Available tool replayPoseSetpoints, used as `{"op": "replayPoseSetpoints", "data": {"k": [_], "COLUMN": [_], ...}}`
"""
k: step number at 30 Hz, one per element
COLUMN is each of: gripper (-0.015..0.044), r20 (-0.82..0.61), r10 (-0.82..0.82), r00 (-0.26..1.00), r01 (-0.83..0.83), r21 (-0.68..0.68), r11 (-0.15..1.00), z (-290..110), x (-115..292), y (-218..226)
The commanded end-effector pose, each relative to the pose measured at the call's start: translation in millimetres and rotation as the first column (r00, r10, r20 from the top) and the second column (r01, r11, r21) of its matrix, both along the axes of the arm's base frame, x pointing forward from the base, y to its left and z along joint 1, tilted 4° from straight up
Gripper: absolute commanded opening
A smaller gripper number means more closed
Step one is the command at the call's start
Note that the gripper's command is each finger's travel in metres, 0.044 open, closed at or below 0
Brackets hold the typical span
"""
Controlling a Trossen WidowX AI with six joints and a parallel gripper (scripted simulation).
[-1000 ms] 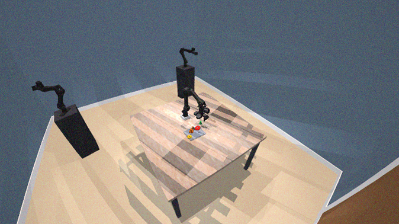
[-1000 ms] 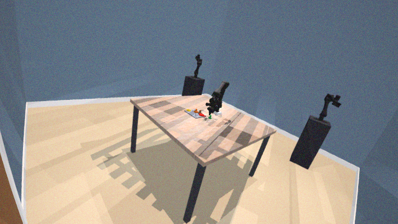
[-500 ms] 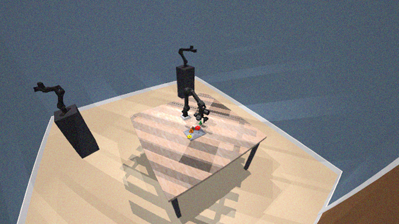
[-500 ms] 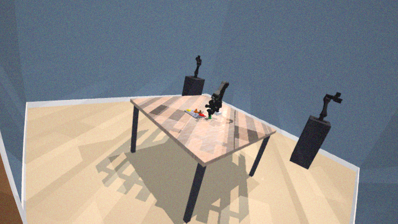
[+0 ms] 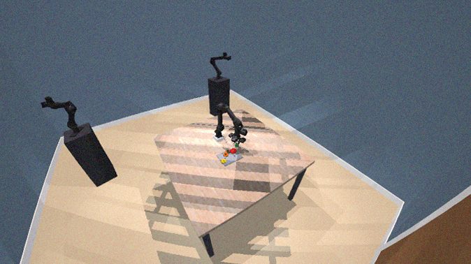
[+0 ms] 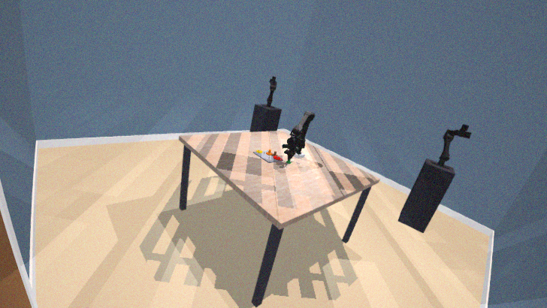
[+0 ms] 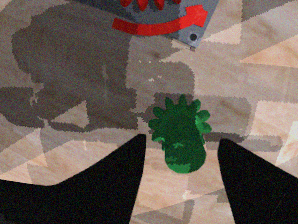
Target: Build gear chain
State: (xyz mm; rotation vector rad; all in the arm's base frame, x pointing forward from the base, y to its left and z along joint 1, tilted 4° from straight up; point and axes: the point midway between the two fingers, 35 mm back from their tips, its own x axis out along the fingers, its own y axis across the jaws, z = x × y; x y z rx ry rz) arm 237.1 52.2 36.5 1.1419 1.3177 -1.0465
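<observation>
A green gear [image 5: 236,144] [image 6: 288,161] [image 7: 181,117] with a knob stands on the table beside the board. My gripper [image 5: 236,142] [image 6: 289,158] [image 7: 182,138] is low over it, partly open, with the green knob between its fingers and a gap on each side in the wrist view. The grey board [image 5: 231,161] [image 6: 269,160] [image 7: 212,9] carries the red gear [image 5: 233,150] [image 6: 277,157] [image 7: 143,4], an orange gear [image 5: 225,154] [image 6: 269,152] and the yellow gear [image 5: 223,161] [image 6: 258,152]. A brown gear [image 6: 275,153] is beside the red one. Pegs and meshing are too small to judge.
The red arrow [image 7: 160,26] and the board's corner are just ahead of the green gear in the wrist view. The arm's white base [image 5: 218,137] stands on the table behind the board. Two other arms stand on black pedestals [image 5: 89,155] [image 5: 218,95] off the table.
</observation>
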Motion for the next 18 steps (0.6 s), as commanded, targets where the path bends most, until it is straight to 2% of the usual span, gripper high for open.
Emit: {"op": "replayPoseSetpoints", "data": {"k": [1,2,11,18], "gripper": [0.0099,0.0073,0.0,0.0], "r20": [-0.001,-0.001,-0.001,0.0], "r10": [-0.006,-0.006,-0.006,-0.006], "r00": [1.0,1.0,1.0,1.0], "r01": [0.006,0.006,0.006,0.006], "r21": [0.004,0.004,0.004,0.004], "r11": [1.0,1.0,1.0,1.0], "z": [0,0,0,11], "x": [0,0,0,3], "y": [1,1,1,1]}}
